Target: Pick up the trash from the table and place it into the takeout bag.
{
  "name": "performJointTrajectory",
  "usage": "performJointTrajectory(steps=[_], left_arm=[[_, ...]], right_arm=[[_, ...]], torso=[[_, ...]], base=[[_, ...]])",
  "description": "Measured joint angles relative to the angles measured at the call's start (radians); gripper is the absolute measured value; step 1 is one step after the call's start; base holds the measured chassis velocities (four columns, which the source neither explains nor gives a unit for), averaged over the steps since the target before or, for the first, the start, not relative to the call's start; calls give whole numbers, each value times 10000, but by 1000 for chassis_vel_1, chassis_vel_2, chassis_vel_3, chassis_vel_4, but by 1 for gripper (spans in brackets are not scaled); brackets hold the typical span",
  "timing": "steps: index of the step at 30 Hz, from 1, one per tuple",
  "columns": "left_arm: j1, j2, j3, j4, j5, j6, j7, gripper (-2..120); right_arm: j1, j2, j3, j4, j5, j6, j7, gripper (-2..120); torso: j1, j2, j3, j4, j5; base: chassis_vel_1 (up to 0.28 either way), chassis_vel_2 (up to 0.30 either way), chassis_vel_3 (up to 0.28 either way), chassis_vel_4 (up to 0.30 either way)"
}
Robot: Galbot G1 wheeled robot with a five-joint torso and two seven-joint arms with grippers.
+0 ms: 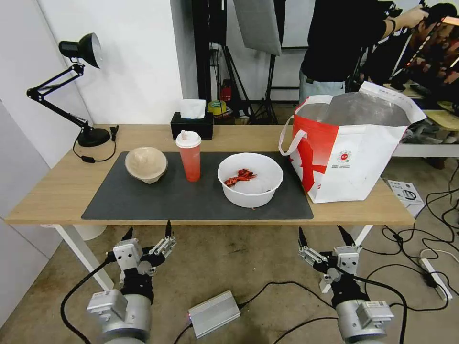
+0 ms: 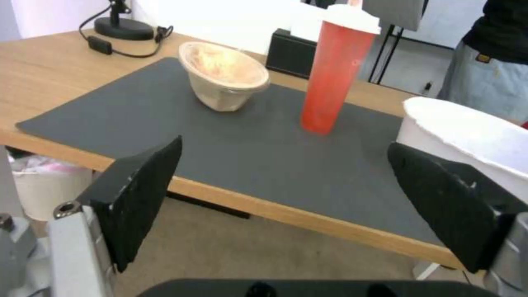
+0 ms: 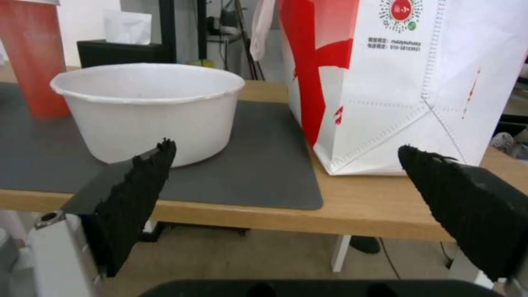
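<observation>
Not yet begun: left gripper [image 1: 147, 234] and right gripper [image 1: 322, 233] parked in front of table [image 1: 57, 191] edge, fingers apart. White bowl [image 1: 250, 179], red cup [image 1: 189, 155], pulp bowl [image 1: 146, 164] on mat; takeout bag [image 1: 351, 148] at three o'clock. Next, probably reaching for the bowl.

beige bowl [image 1: 146, 164]: paper-pulp, upright, opening upward, on the left part of the dark grey mat [image 1: 143, 200].
red cup [image 1: 190, 156]: tall, white lid on, upright on mat, between the two bowls, apart from both.
white bowl [image 1: 250, 179]: wide plastic, upright, red scraps inside, on the right part of the mat.
takeout bag [image 1: 351, 153]: white-and-red tote, upright, top open, silvery lining, white loop handle, round red logo; right end of table [image 1: 52, 191], just beside the white bowl.
</observation>
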Motion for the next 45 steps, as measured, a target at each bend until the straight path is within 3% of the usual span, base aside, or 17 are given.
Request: performJointTrajectory(steps=[8, 10, 12, 16, 20, 34, 45], left_arm=[[-13, 3, -94, -2, -139, -252, 28, 100], [-8, 9, -134, -16, -152, -273, 66, 100], [-5, 7, -134, -21, -152, -276, 72, 100], [1, 10, -163, -81, -144, -293, 112, 100], [3, 13, -198, -101, -143, -302, 124, 100], [13, 21, -288, -153, -125, -306, 237, 100], [-19, 31, -460, -228, -99, -719, 963, 100]], right_arm=[[46, -148, -34, 38, 52, -112, 65, 100], [360, -879, -213, 468, 395, -894, 526, 100], [441, -1068, -262, 572, 489, -1100, 649, 100], [1102, -2652, -660, 1486, 1257, -2834, 1669, 100], [1410, -3346, -821, 1868, 1607, -3394, 2024, 100], [1457, -3392, -927, 1858, 1655, -3251, 1943, 100], [1651, -3714, -937, 1734, 1818, -3196, 1718, 100]], torso=[[0, 0, 0, -1, 1], [0, 0, 0, 0, -1], [0, 0, 0, 1, -1], [0, 0, 1, 1, 0], [1, -1, 0, 3, -1], [0, -1, 0, 0, -1], [0, -1, 0, 0, 0]], base=[[0, 0, 0, 0], [0, 0, 0, 0], [0, 0, 0, 0], [0, 0, 0, 0], [0, 0, 0, 0], [0, 0, 0, 0], [0, 0, 0, 0]])
